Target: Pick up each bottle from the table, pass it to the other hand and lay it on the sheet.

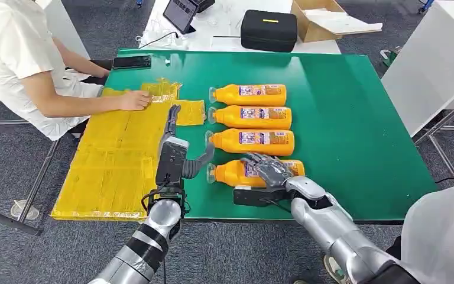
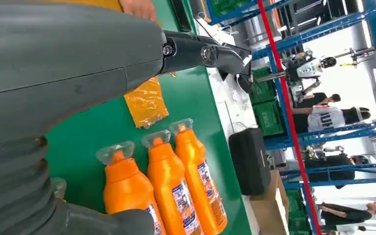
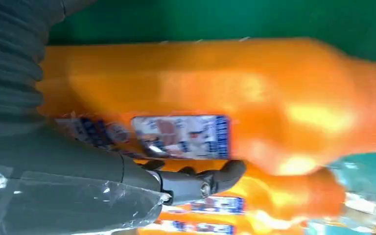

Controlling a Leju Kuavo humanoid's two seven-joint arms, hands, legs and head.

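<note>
Lay nearest bottle (image 1: 254, 172) right of yellow sheet (image 1: 118, 157), under right hand (image 1: 269, 168) draped over its labelled middle; grasp uncertain. Left hand (image 1: 174, 155) released. Probably rigid, smooth, slippery; best gripped mid-body.

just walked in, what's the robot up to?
Four orange bottles lie in a row on the green table. The right hand rests over the nearest bottle, apparently starting a pick; a firm grip isn't clear. The left hand hovers open beside the yellow sheet, which a person's hand touches.
</note>
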